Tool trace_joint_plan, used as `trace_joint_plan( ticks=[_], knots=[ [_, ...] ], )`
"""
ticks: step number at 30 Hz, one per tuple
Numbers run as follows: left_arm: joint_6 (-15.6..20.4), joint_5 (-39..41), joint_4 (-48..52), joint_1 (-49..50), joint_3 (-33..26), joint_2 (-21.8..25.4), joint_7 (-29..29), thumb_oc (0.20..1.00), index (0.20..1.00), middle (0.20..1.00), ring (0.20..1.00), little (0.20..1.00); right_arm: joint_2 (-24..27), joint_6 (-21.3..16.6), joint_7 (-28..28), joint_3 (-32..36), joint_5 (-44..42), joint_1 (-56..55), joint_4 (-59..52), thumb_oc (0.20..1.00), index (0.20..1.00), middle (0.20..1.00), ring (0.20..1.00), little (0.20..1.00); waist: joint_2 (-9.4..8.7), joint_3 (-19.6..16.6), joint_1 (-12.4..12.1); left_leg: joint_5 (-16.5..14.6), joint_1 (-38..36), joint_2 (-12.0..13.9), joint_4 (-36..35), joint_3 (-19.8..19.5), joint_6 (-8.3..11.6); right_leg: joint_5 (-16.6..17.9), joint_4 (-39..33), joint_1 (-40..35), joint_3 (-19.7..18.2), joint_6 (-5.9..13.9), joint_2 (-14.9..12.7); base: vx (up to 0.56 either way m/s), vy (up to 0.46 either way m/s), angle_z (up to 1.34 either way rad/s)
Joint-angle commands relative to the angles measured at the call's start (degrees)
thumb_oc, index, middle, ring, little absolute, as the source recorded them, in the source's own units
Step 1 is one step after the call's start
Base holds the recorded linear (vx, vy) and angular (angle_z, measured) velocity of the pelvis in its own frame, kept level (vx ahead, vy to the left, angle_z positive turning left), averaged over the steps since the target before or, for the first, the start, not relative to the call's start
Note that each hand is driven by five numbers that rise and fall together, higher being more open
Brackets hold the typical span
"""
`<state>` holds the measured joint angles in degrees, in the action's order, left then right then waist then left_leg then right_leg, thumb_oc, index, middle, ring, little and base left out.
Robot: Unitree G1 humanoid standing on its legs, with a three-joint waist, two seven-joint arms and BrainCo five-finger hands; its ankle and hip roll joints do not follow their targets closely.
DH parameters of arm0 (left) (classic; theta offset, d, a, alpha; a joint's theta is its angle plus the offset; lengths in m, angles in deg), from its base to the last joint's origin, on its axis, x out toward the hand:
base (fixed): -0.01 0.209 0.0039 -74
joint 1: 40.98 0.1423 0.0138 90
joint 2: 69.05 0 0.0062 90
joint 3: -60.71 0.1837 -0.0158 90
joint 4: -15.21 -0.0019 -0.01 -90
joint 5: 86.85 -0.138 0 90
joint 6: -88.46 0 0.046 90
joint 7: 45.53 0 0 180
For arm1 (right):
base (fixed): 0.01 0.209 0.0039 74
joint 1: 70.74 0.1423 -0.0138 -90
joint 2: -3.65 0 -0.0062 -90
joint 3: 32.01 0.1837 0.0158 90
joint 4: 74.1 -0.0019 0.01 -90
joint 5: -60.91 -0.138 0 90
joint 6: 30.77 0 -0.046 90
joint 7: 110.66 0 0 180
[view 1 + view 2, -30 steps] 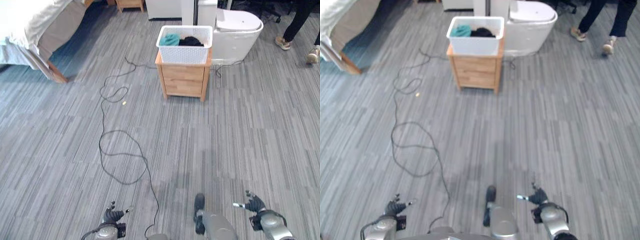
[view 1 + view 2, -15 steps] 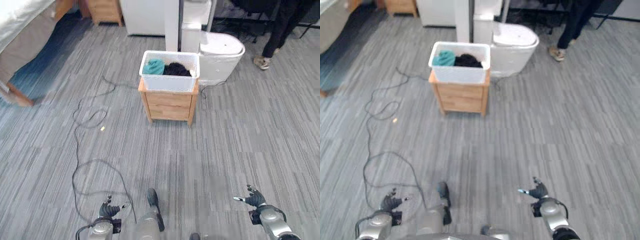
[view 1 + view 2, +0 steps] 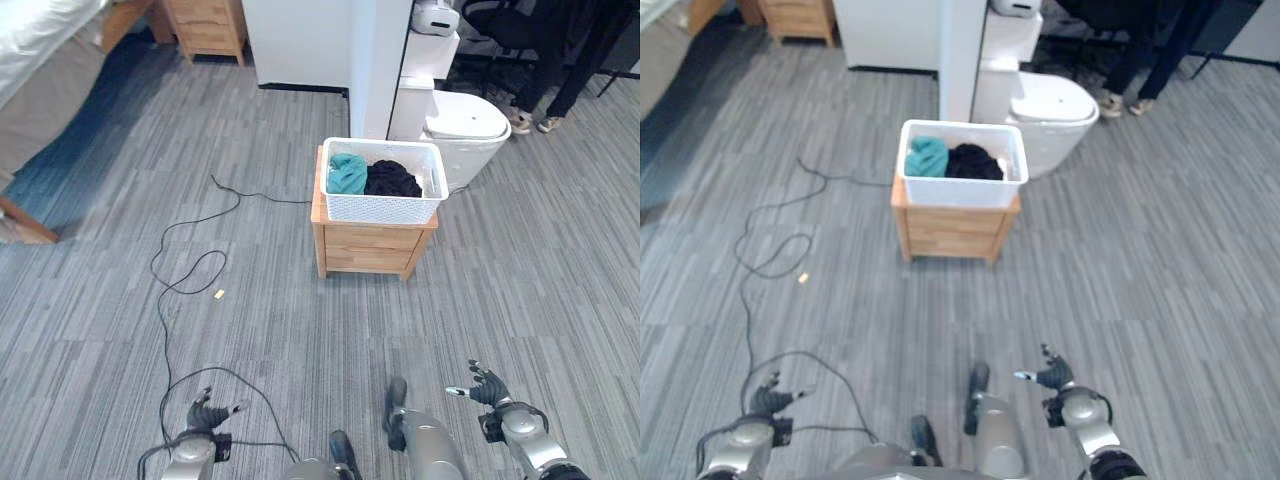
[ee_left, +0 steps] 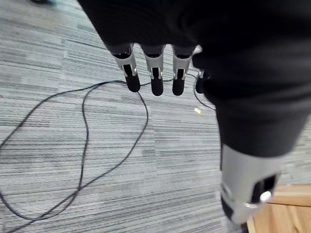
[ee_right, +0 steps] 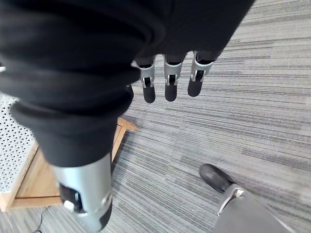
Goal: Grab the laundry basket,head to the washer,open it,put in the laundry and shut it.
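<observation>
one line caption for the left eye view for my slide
White laundry basket of clothes on a wooden nightstand, both hands open low.

- The laundry basket is white with perforated walls, rectangular and open at the top — it sits upright on a small wooden cabinet, well ahead on the grey floor.
- Laundry lies inside it: a teal garment bunched at the basket's left end, a black garment heaped just beside it — the two touch.
</observation>
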<state>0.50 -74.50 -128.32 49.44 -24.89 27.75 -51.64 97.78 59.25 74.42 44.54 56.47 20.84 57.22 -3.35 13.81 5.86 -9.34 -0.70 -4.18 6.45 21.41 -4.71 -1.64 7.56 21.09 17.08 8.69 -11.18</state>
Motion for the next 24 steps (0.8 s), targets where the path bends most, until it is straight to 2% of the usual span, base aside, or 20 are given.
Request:
trace_joint_plan(
  ticks=[1,2,4,5,7,8,9,11,12,16,17,18,19,21,23,24],
  knots=[
    [1.88,-0.63,2.4,-1.36,-0.61,-0.05,-0.65,1.0,1.0,1.0,1.0,1.0,2.9,-0.76,0.52,1.11,0.58,2.31,1.21,1.0,1.0,1.0,1.0,1.0,0.59,0.93,0.07,-3.53,-5.6,4.41,-0.07,-7.67,4.97,4.57,-6.03,-5.62,-0.25,1.9,-0.39,0.43,-0.135,0.44],
    [1.92,-0.8,2.48,-1.0,-0.31,-0.43,-0.11,1.0,1.0,1.0,1.0,1.0,3.22,-0.62,0.2,1.24,0.71,1.76,0.93,1.0,1.0,1.0,1.0,1.0,0.35,0.9,0.49,-4.22,-6.46,3.88,0.47,-8.04,5.14,5.35,-6.2,-5.8,0.6,1.65,-1.19,0.41,-0.177,0.22],
    [2.08,-1.62,2.25,-0.23,0.0,-0.72,0.08,1.0,1.0,1.0,1.0,1.0,3.51,-0.78,-0.35,1.34,0.54,0.56,1.03,1.0,1.0,1.0,1.0,1.0,0.37,-0.02,1.11,-6.36,-8.38,3.81,2.16,-9.22,6.1,5.9,-4.56,-6.73,-0.49,1.14,-1.39,0.46,-0.231,0.35],
    [2.07,-1.61,2.21,0.26,0.05,-0.9,0.2,1.0,1.0,1.0,1.0,1.0,3.93,-0.95,-0.38,1.52,0.58,0.19,0.47,1.0,1.0,1.0,1.0,1.0,0.83,-0.32,1.44,-5.32,-8.51,4.77,4.13,-9.61,7.12,5.97,-3.36,-6.89,-0.58,0.59,-1.03,0.44,-0.259,0.76],
    [1.92,-1.67,1.75,1.03,0.19,-1.73,0.25,1.0,1.0,1.0,1.0,1.0,4.51,-1.06,-0.02,1.69,0.53,-0.23,0.18,1.0,1.0,1.0,1.0,1.0,1.54,-0.8,1.51,-1.45,-7.28,7.25,9.7,-9.88,8.82,5.27,-2.83,-8.17,0.09,-0.79,0.16,0.29,-0.227,0.69],
    [1.92,-1.68,1.75,1.04,0.2,-1.74,0.25,1.0,1.0,1.0,1.0,1.0,4.52,-1.06,-0.02,1.69,0.53,-0.24,0.17,1.0,1.0,1.0,1.0,1.0,1.59,-0.82,1.54,-1.49,-7.22,7.31,9.78,-9.92,8.85,5.26,-2.86,-8.18,0.14,-0.82,0.21,0.32,-0.329,0.19],
    [1.78,-1.76,1.81,1.54,0.65,-2.22,0.59,1.0,1.0,1.0,1.0,1.0,5.2,-1.31,0.15,2.41,-0.6,-1.35,-1.18,1.0,1.0,1.0,1.0,1.0,1.88,-1.26,1.9,4.8,-4.69,10.4,17.6,-9.96,10.57,3.5,-3.19,-10.54,0.13,-2.94,2.34,0.31,-0.315,-0.11],
    [1.65,-1.44,1.91,1.81,0.9,-2.7,0.88,1.0,1.0,1.0,1.0,1.0,5.81,-1.42,0.51,2.76,-1.0,-1.63,-0.65,1.0,1.0,1.0,1.0,1.0,2.05,-1.6,1.98,7.95,-3.59,12.06,21.3,-9.6,11.2,1.71,-4.07,-12.84,-0.07,-4.62,4.14,0.35,-0.313,-0.27],
    [1.48,-1.48,1.65,1.48,1.25,-2.9,0.83,1.0,1.0,1.0,1.0,1.0,6.06,-1.3,0.73,2.95,-1.07,-1.8,-0.52,1.0,1.0,1.0,1.0,1.0,1.94,-1.72,1.94,8.39,-2.62,12.26,22.33,-9.74,11.01,0.71,-4.39,-13.85,-0.32,-5.2,4.7,0.31,-0.18,-0.46],
    [1.57,-1.76,3.01,0.34,3.78,-3.64,1.36,1.0,1.0,1.0,1.0,1.0,7.11,-1.37,0.7,3.1,-1.32,-1.33,-0.72,1.0,1.0,1.0,1.0,1.0,1.7,-1.74,1.79,1.64,2.76,7.82,17.61,-10.9,8.22,-1.61,-5.4,-16.47,-3.13,-4.97,5.79,0.23,-0.058,-0.52],
    [1.57,-1.76,3.01,0.33,3.78,-3.6,1.36,1.0,1.0,1.0,1.0,1.0,7.07,-1.37,0.69,3.1,-1.32,-1.32,-0.72,1.0,1.0,1.0,1.0,1.0,1.52,-1.94,1.85,1.92,2.92,7.58,17.36,-10.89,8.14,-1.53,-5.41,-16.23,-3.13,-4.94,5.58,0.19,0.018,-0.45],
    [1.71,-1.52,4.21,0.24,4.41,-3.59,1.47,1.0,1.0,1.0,1.0,1.0,7.33,-1.45,0.98,2.85,-1.41,-0.87,-0.52,1.0,1.0,1.0,1.0,1.0,1.43,-1.3,1.03,0.69,6.7,4.79,12.9,-12.61,7.67,-2.05,-5.72,-17.51,-5.0,-4.59,6.37,0.12,0.019,-0.45],
    [1.71,-1.52,4.21,0.23,4.4,-3.57,1.47,1.0,1.0,1.0,1.0,1.0,7.3,-1.45,0.98,2.85,-1.41,-0.86,-0.52,1.0,1.0,1.0,1.0,1.0,1.32,-1.45,1.08,0.94,6.81,4.64,12.67,-12.6,7.63,-1.98,-5.74,-17.33,-4.99,-4.57,6.24,0.18,0.015,-0.44],
    [1.46,-1.21,4.99,0.59,4.14,-3.26,0.91,1.0,1.0,1.0,1.0,1.0,7.25,-1.45,1.41,2.62,-1.37,-0.65,-0.31,1.0,1.0,1.0,1.0,1.0,1.5,-0.55,0.16,3.66,8.74,3.38,7.61,-13.69,8.1,-2.08,-6.15,-18.56,-6.32,-4.22,7.68,0.12,0.003,-0.59],
    [1.75,-1.18,5.18,0.6,4.45,-3.34,1.42,1.0,1.0,1.0,1.0,1.0,6.82,-1.64,1.13,2.13,-0.68,-0.72,0.1,1.0,1.0,1.0,1.0,1.0,1.72,-0.59,-0.34,4.05,6.72,3.04,3.72,-15.03,7.93,-2.75,-5.64,-19.5,-7.32,-4.11,8.98,0.2,0.047,-1.13],
    [1.74,-0.93,5.04,1.34,4.03,-3.32,1.5,1.0,1.0,1.0,1.0,1.0,6.42,-1.6,0.69,1.55,0.41,-0.42,0.34,1.0,1.0,1.0,1.0,1.0,1.47,-1.05,-0.78,3.77,5.57,1.91,2.51,-16.72,7.39,-2.97,-4.5,-19.58,-8.33,-3.98,9.33,0.22,0.081,-1.58]
  ],
)
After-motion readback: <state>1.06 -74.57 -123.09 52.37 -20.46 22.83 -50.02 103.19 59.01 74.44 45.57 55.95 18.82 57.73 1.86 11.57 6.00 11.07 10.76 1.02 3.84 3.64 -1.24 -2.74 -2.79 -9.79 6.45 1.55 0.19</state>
